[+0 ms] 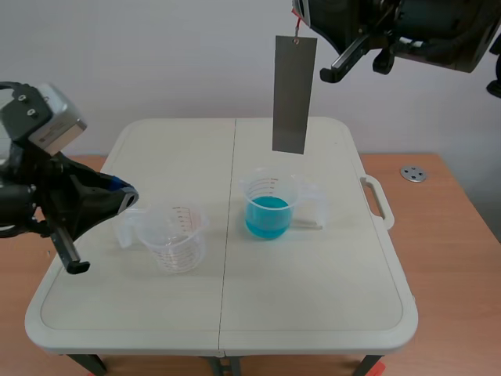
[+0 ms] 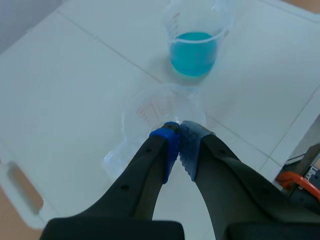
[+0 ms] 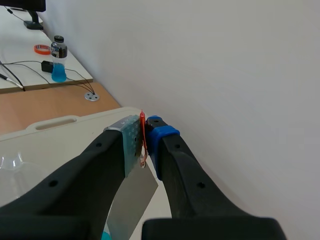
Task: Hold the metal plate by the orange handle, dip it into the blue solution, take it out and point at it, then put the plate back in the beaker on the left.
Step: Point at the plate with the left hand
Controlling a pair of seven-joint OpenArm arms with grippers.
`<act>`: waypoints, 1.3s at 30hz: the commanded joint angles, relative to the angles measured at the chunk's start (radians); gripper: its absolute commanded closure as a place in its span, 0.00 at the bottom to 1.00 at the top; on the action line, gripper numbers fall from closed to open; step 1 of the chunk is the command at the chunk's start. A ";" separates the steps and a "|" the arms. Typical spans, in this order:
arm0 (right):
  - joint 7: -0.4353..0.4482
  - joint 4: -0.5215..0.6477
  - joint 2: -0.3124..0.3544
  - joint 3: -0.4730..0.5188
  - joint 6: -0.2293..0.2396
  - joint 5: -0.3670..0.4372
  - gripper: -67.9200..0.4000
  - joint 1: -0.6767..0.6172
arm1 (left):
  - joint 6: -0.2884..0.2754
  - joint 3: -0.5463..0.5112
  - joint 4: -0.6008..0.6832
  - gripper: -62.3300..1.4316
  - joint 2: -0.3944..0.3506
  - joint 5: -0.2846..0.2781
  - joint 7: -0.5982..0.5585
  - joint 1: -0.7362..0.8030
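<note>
The left gripper [image 2: 179, 131] sits low over the table's left edge with its two fingers pressed together on nothing. In the left wrist view the blue pads [image 2: 167, 135] sit just over the near rim of the empty beaker [image 1: 176, 235]. Whether they touch the rim cannot be told.

That clear beaker stands upright on the white folding table [image 1: 329, 313], left of the centre seam. Bare tabletop lies around it toward the front and left edges.

Just right of the seam, apart from the empty one, stands the beaker of blue solution [image 1: 268, 205], upright and filled to more than half. An open gap of table separates the two.

Above it in the scene view hangs the metal plate [image 1: 293, 94], straight and vertical. Its lower edge is well clear of the beaker's rim, with free air on both sides.

The right gripper [image 3: 144, 137], raised near the wall, is clamped on the orange handle [image 3: 142, 131] at the plate's top edge, and the plate drops below the fingers.

Farther right, the table's carry handle [image 1: 376, 200] juts from its right edge over a wooden desk [image 1: 454, 235]. A small metal disc [image 1: 412, 174] lies on the desk.
</note>
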 commanded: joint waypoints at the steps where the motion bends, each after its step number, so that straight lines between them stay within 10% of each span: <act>1: 0.026 0.009 0.000 -0.001 0.005 0.014 0.98 0.026 | -0.018 0.031 -0.026 0.95 0.029 -0.005 -0.010 -0.055; 16: 0.029 0.008 0.000 -0.028 0.005 0.014 0.98 0.026 | -0.095 0.283 -0.338 0.96 0.265 0.021 -0.006 -0.428; 39: 0.028 0.008 0.000 -0.028 0.005 0.014 0.98 0.026 | -0.089 0.293 -0.523 0.95 0.418 0.103 -0.073 -0.551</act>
